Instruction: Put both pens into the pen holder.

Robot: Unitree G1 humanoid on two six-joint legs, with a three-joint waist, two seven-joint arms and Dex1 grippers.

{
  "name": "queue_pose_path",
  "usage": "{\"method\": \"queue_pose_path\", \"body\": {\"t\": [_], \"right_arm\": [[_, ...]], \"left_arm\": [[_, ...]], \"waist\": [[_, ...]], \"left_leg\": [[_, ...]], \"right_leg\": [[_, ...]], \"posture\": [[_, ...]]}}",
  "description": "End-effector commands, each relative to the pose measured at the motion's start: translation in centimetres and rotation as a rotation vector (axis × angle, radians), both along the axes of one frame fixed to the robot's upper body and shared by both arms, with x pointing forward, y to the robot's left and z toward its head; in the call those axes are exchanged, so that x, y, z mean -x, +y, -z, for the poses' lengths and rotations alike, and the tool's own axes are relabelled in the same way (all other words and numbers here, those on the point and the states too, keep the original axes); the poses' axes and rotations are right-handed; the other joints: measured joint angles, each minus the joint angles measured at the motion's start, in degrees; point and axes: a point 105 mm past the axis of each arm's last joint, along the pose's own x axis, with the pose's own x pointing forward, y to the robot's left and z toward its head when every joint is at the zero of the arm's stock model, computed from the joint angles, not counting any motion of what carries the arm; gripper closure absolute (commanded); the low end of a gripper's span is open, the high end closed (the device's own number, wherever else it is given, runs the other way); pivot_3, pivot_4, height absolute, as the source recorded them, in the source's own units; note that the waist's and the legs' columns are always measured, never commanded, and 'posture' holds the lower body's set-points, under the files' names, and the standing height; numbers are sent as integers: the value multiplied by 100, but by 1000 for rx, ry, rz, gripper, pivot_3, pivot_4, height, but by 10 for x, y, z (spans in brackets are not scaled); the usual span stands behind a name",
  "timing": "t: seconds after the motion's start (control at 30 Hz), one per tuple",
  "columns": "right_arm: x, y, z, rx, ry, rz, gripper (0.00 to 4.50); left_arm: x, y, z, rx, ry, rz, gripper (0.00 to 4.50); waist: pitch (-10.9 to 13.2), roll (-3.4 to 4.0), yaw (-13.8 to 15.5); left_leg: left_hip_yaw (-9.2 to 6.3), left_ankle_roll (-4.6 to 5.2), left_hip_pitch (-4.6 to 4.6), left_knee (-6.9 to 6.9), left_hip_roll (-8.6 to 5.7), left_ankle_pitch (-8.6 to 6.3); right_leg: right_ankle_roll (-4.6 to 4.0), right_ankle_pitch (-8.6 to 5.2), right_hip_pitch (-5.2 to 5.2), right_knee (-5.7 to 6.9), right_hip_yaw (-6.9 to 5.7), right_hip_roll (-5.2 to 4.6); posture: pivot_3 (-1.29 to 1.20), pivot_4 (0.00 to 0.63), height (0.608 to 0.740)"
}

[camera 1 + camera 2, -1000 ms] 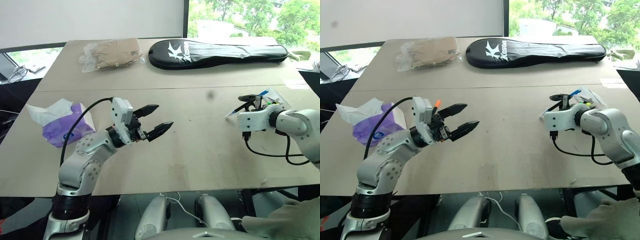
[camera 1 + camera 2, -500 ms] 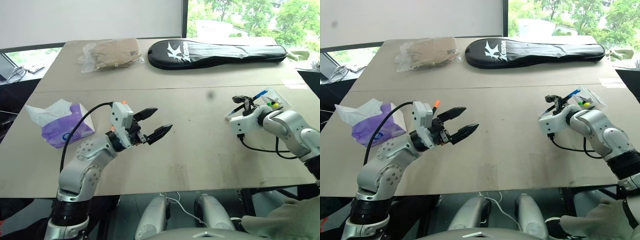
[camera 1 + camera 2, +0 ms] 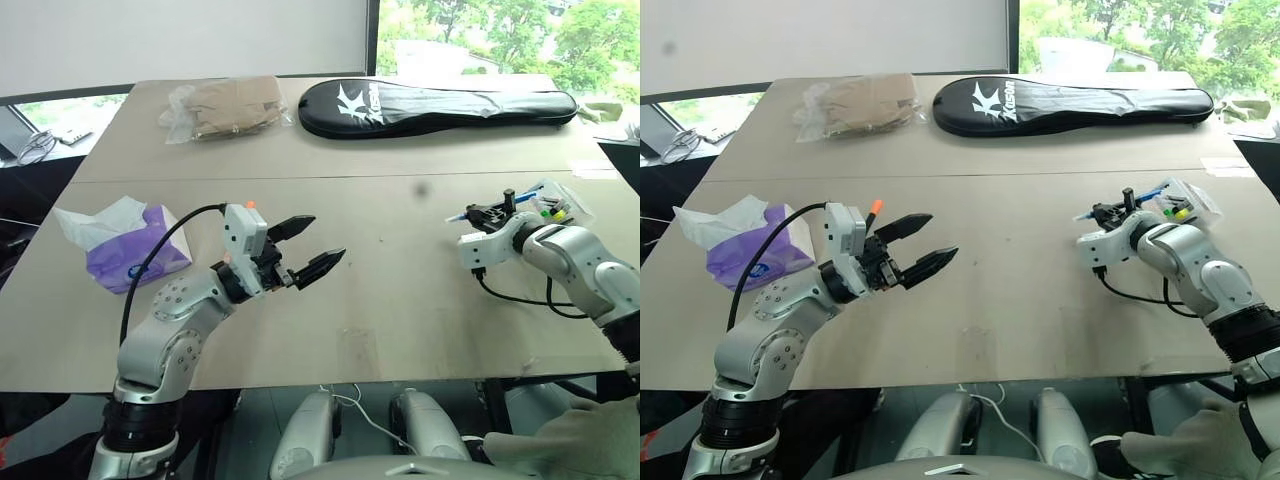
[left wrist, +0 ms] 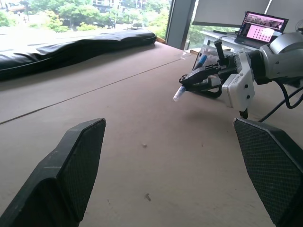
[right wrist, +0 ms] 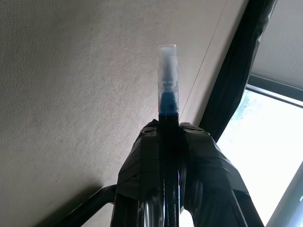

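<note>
Leftmost, a white-and-purple soft tissue pack (image 3: 120, 245) lies on the tan wooden table (image 3: 400, 300), clear of the work. Next, the left gripper (image 3: 305, 245) hovers mid-table, released and empty, its two black fingers spread wide; an orange pen cap (image 3: 874, 207) peeks up just behind its wrist, so the orange-capped black pen seems to lie there. Further right, the right gripper (image 3: 490, 213) is clenched on the slim dark pen with a blue tip and clear-white end (image 5: 167, 78), which sticks out past the fingertips toward the table's middle. Just beside it on the right stands the small clear plastic pen holder (image 3: 555, 205). To do this step well, I judge the pen should be lifted clear, its end turned down over the holder's opening, and let go only once inside, without nudging the light box.
</note>
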Motion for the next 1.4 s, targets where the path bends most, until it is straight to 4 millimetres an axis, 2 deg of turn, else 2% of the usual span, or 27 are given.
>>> {"method": "queue_pose_path", "body": {"t": [0.03, 0.23, 0.5, 0.67, 0.83, 1.03, 1.2, 1.4], "right_arm": [[2, 8, -38, -113, -103, -20, 4355], [6, 9, -69, -385, -151, 51, 4355], [12, -18, -118, -1054, -152, 187, 4355], [19, -19, -118, -1227, -84, 165, 4355], [22, -19, -113, -1260, -58, 161, 4355], [22, -20, -98, -1135, -71, 113, 4355], [18, -20, -101, -1048, -107, 57, 4355], [11, -15, -106, -1026, -99, 2, 4355]], "left_arm": [[2, -2, -8, 5, -47, 12, 0], [1, -3, -7, 9, -44, 16, 0], [1, -4, -7, 12, -42, 19, 0], [0, -5, -6, 10, -40, 24, 0], [-1, -4, -7, 11, -42, 24, 0], [0, -5, -6, 12, -42, 25, 0], [-1, -4, -7, 13, -45, 21, 0], [-1, -4, -7, 13, -49, 18, 0]], "waist": [[0, 0, -9], [0, 0, -2], [0, 0, 0], [0, 0, -8], [0, 1, -7], [0, 1, -4], [0, 0, -5], [0, 0, -6]], "left_leg": [[0, 0, 0, 0, 0, 0], [-3, 1, 0, 0, 1, 0], [-9, 14, -2, 0, 1, -8], [-9, 23, -2, 0, 0, -14], [-9, 25, -1, -1, 0, -14], [-6, 25, -1, 0, -1, -15], [-4, 25, 1, 0, -1, -14], [-2, 25, 1, 0, -1, -14]], "right_leg": [[0, 0, 0, 1, 0, 0], [0, 0, 0, 1, 0, 1], [0, 0, 1, 2, 0, 0], [-1, 0, 1, 2, 0, -1], [-1, 0, 0, 4, 0, 0], [0, 0, 0, 3, -1, -1], [0, 0, 1, 4, -2, 0], [0, 0, 0, 4, -1, 0]], "posture": [[0, 150, 740], [0, 150, 740], [0, 150, 740], [0, 150, 740], [0, 150, 740], [0, 150, 740], [0, 150, 740], [0, 150, 740]]}}
